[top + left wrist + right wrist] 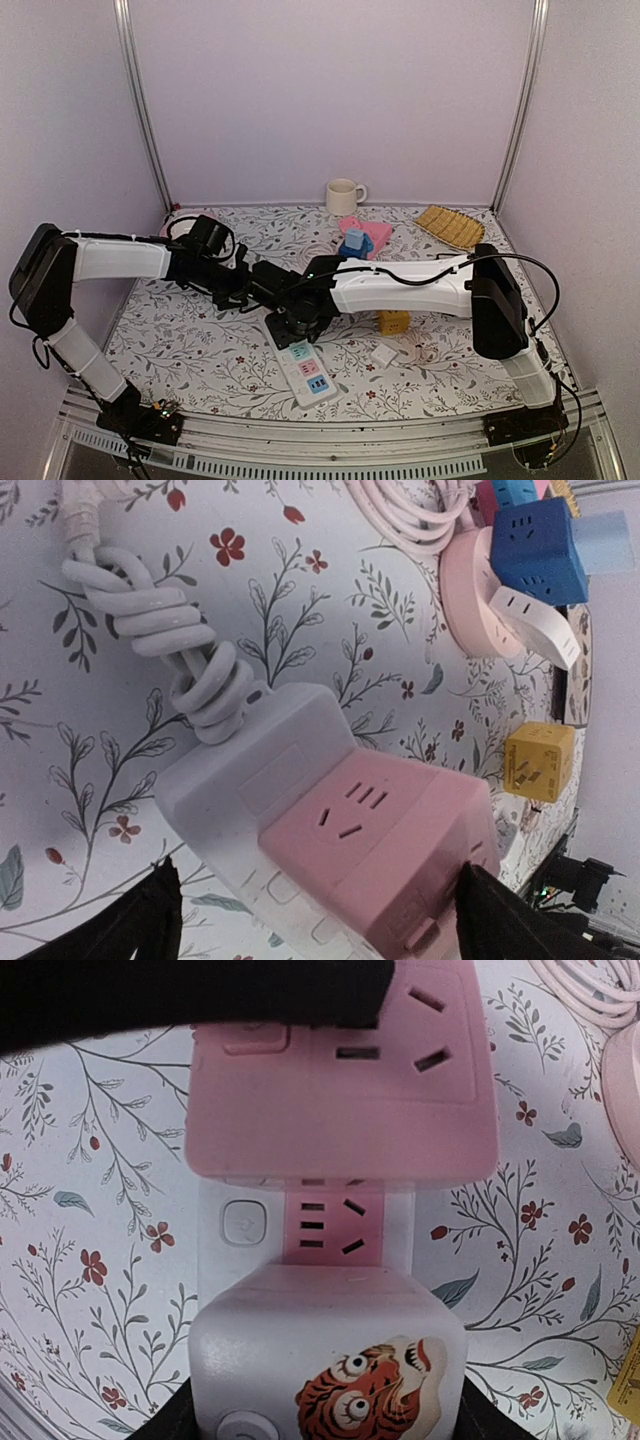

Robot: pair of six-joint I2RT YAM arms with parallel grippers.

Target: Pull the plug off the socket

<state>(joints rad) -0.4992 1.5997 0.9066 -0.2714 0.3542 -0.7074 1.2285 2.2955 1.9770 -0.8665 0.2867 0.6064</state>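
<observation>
Top external view: both arms reach to the middle of the desk (200, 340) and meet over the far end of a white power strip (308, 372). The left gripper (262, 284) sits just beyond the right gripper (298, 322). Two arms on one strip suggests that one braces while the other pulls. The plug itself is hidden under them here.

Left wrist view: a pink adapter (385, 850) sits on the strip near the end where the coiled cord (190, 670) leaves. The fingers (140, 925) are set wide, one on each side of the adapter. A sliver of desk shows between one finger and the strip, so nothing is clamped. I judge this gripper is poised to pin the strip down.

Right wrist view: the plug (330, 1360), a white block with a tiger sticker, is seated on the strip. One bare socket lies between it and the adapter. Dark fingers (165, 1428) lie flush against both its flanks, holding it. Gripping across the sides suits a straight lift out of the socket.
</observation>
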